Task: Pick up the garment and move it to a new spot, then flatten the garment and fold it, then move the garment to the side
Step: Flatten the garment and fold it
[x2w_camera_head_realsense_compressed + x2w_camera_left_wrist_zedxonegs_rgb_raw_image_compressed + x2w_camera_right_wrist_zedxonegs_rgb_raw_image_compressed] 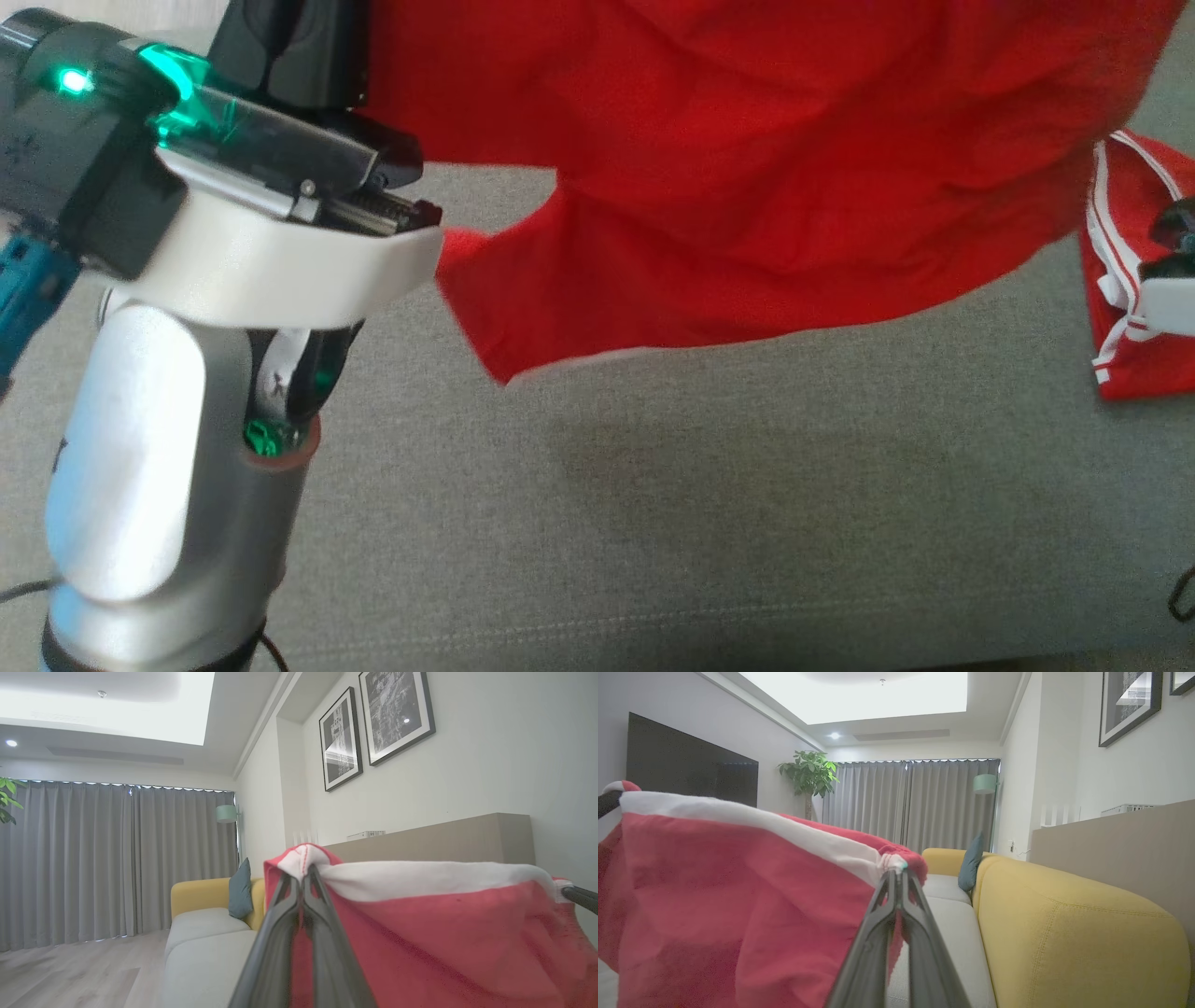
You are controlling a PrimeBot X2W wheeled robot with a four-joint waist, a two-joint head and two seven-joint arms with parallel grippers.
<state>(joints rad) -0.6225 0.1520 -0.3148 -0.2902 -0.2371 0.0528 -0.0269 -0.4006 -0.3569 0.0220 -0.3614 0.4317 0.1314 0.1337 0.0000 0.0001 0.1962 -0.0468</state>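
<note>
Left gripper point(302, 877) clamped on one white-banded corner of the red garment point(747, 187). Right gripper point(896, 877) pinches the other corner. Cloth hangs over the grey sofa point(747, 523).

Yellow sofa point(1064, 933), grey curtains point(117, 858), 2 framed prints point(397, 714) (black-and-white).

Around me: home living room, shown by yellow fabric sofa point(1064, 933) with grey seat cushions, teal throw cushion point(971, 863), floor-length grey pleated curtains point(117, 858), black-framed monochrome prints point(397, 714), leafy green indoor plant point(810, 772), big dark wall screen point(691, 770), pale wood floor point(70, 966).
</note>
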